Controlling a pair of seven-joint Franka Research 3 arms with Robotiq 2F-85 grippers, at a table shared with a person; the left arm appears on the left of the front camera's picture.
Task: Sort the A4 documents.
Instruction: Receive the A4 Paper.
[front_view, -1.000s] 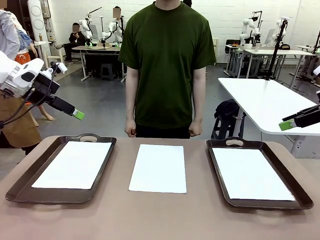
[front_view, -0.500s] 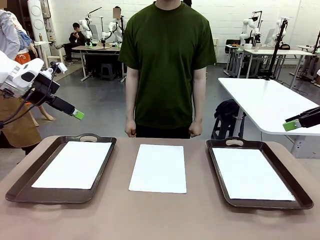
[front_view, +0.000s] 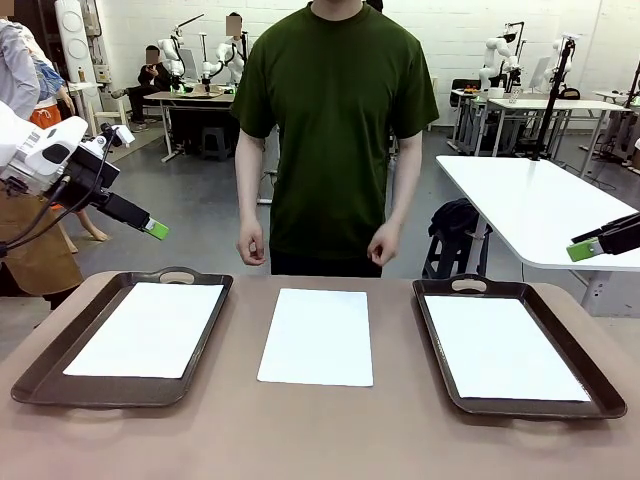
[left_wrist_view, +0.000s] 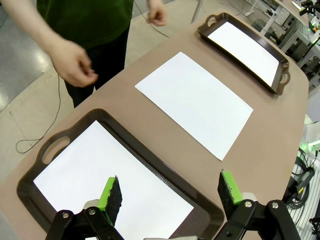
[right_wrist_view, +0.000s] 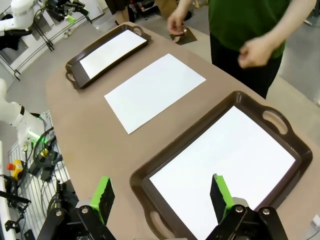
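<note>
Both grippers open, holding nothing, up off the table.
Left gripper (left_wrist_view: 170, 197) hovers over the left dark brown handled tray (front_view: 40, 375); right gripper (right_wrist_view: 162, 197) over the right dark brown handled tray (front_view: 600, 385). 3 plain white A4 paper sheets: 1 in the left tray (front_view: 148, 328), 1 in the right tray (front_view: 503, 346), 1 flat on the brown tabletop (front_view: 320, 440) between them (front_view: 317, 335). Person's hands (front_view: 250, 243) loose at the far edge.

A4 documents (front_view: 316, 336): 3 | trays (front_view: 30, 385): 2 | person (front_view: 335, 130): 1
</note>
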